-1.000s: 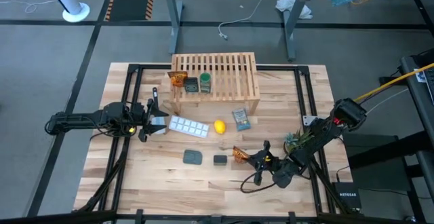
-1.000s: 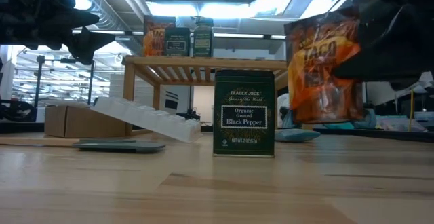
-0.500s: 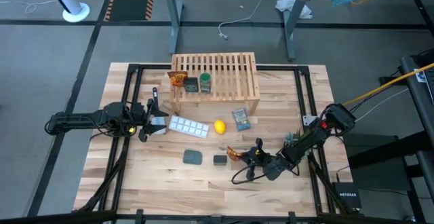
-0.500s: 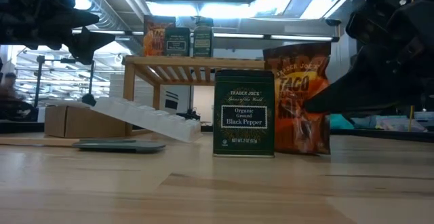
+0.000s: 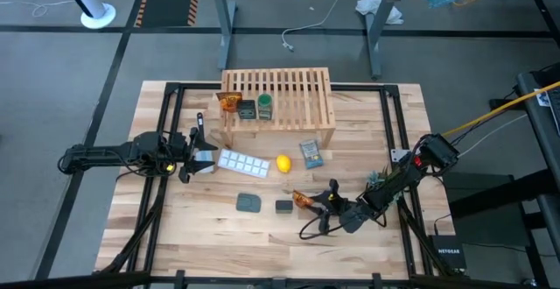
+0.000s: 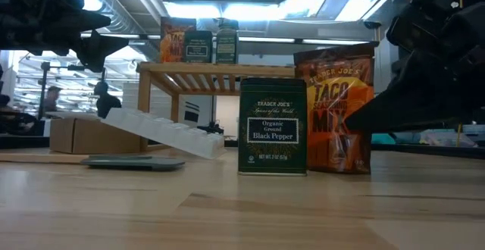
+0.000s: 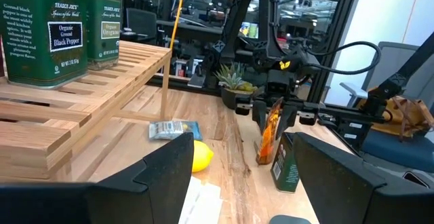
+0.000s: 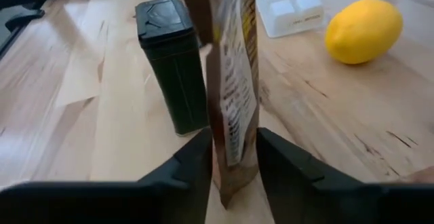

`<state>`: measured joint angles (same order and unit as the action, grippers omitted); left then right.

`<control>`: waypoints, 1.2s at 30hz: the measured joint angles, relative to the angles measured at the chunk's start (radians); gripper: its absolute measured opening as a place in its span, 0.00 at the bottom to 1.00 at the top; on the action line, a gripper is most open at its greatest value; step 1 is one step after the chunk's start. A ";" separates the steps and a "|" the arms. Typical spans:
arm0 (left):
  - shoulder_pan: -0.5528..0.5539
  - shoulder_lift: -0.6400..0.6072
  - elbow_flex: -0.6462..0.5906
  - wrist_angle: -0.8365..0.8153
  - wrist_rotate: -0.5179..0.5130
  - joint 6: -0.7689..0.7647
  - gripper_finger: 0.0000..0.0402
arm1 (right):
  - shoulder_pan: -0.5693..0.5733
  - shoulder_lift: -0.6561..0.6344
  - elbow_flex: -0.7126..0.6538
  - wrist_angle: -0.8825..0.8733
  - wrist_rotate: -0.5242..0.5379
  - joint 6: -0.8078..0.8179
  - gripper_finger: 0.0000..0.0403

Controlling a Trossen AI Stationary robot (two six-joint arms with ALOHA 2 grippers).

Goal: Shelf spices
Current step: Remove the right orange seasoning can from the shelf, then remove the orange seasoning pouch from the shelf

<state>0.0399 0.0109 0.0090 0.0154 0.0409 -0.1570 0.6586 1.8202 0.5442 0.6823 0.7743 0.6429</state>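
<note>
The shelf (image 5: 289, 96) stands at the table's far side and carries an orange packet (image 5: 229, 102), a dark box (image 5: 247, 109) and a green-lidded jar (image 5: 264, 106) on its top. A second dark box (image 5: 283, 206) stands on the table near the near edge. Just right of it, my right gripper (image 5: 320, 203) is opening around the second orange packet (image 6: 337, 106). My left gripper (image 5: 198, 149) hovers open left of the shelf, holding nothing. My right gripper has the orange packet loose between its two parted fingers (image 8: 196, 159), at the packet's edge (image 8: 234, 146) that faces the table's right side. The fingers come level from the table's right. The packet stands upright with its bottom (image 6: 341, 168) on the table.
A white ice-cube tray (image 5: 242, 162), a lemon (image 5: 283, 163) and a blue-grey flat packet (image 5: 311, 154) lie in front of the shelf. A dark grey pad (image 5: 249, 202) sits left of the dark box. A small plant (image 5: 378, 182) stands by the right arm.
My right gripper moved down and slightly toward the table's left, and is now letting go of the orange packet. The packet went from lifted clear to resting on the table beside the dark box, first tilted, now upright.
</note>
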 joint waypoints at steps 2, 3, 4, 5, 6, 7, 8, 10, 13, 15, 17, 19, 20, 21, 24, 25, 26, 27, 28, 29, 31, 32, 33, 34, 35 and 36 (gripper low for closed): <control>0.000 0.000 0.000 0.000 0.000 0.000 0.61 | 0.000 0.000 0.000 -0.001 0.001 0.028 0.35; 0.000 0.000 0.000 0.000 0.000 0.000 0.61 | 0.000 0.000 0.000 -0.001 0.001 0.036 0.37; 0.000 0.000 0.000 0.000 0.000 0.000 0.61 | 0.000 0.000 0.000 -0.001 0.001 0.038 0.39; 0.000 0.000 0.000 0.000 0.000 0.000 0.61 | 0.000 0.000 0.000 -0.001 0.001 0.039 0.41; 0.000 0.000 0.000 0.000 0.000 0.000 0.61 | 0.000 0.000 0.000 -0.001 0.001 0.039 0.43; 0.000 0.000 0.000 0.000 0.000 0.000 0.61 | 0.000 0.000 0.000 0.000 0.001 0.039 0.46; 0.000 0.000 0.000 0.000 0.000 0.000 0.61 | 0.000 0.000 0.000 0.001 0.003 0.039 0.48; 0.000 0.000 0.000 0.000 0.000 0.000 0.61 | 0.000 0.000 0.000 0.000 0.020 0.039 0.52; 0.000 0.000 0.000 0.000 0.000 0.003 0.61 | 0.000 0.000 0.000 0.003 0.035 0.033 0.57; 0.000 0.000 0.000 0.000 0.000 0.008 0.61 | 0.000 0.000 0.004 -0.001 0.046 0.030 0.59; 0.000 0.000 0.000 0.003 0.000 0.008 0.61 | 0.000 0.000 0.014 -0.002 0.046 0.017 0.61; 0.000 0.000 0.000 0.018 -0.005 0.009 0.61 | 0.000 0.000 0.027 -0.002 0.045 -0.018 0.62; 0.000 0.000 -0.001 0.040 -0.022 0.014 0.61 | 0.000 0.000 0.034 -0.003 0.045 -0.034 0.62; 0.000 0.000 -0.001 0.064 -0.047 0.027 0.61 | 0.000 0.000 0.041 -0.002 0.045 -0.052 0.62; 0.000 0.000 0.001 0.118 -0.161 0.078 0.61 | 0.000 0.000 0.059 -0.002 0.045 -0.098 0.62; 0.000 0.000 0.003 0.122 -0.203 0.099 0.61 | 0.000 0.000 0.063 -0.003 0.045 -0.103 0.62; 0.000 0.000 0.009 0.122 -0.240 0.124 0.61 | 0.000 0.000 0.066 -0.002 0.045 -0.105 0.62; 0.000 0.000 0.017 0.125 -0.273 0.150 0.61 | 0.000 0.000 0.066 -0.002 0.045 -0.106 0.62; 0.001 0.000 0.023 0.130 -0.305 0.174 0.61 | 0.001 -0.001 0.066 -0.002 0.045 -0.106 0.62; 0.001 0.000 0.031 0.133 -0.340 0.197 0.61 | 0.001 -0.001 0.066 -0.003 0.045 -0.106 0.62; 0.004 0.000 0.040 0.130 -0.404 0.233 0.61 | 0.001 -0.001 0.066 -0.003 0.045 -0.106 0.62; 0.008 0.000 0.046 0.127 -0.429 0.248 0.61 | 0.001 -0.001 0.066 -0.003 0.045 -0.106 0.62; 0.013 0.000 0.052 0.128 -0.448 0.265 0.61 | 0.001 -0.001 0.066 -0.003 0.045 -0.106 0.62; 0.020 0.000 0.057 0.129 -0.463 0.277 0.61 | 0.001 -0.001 0.066 -0.003 0.045 -0.106 0.62; 0.029 0.000 0.064 0.131 -0.474 0.293 0.61 | 0.001 -0.001 0.066 -0.002 0.045 -0.106 0.62; 0.040 0.000 0.068 0.132 -0.478 0.300 0.61 | 0.001 -0.001 0.066 -0.002 0.045 -0.106 0.62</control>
<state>0.0800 0.0109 0.0772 0.1475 -0.4370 0.1433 0.6598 1.8194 0.6106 0.6800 0.8192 0.5373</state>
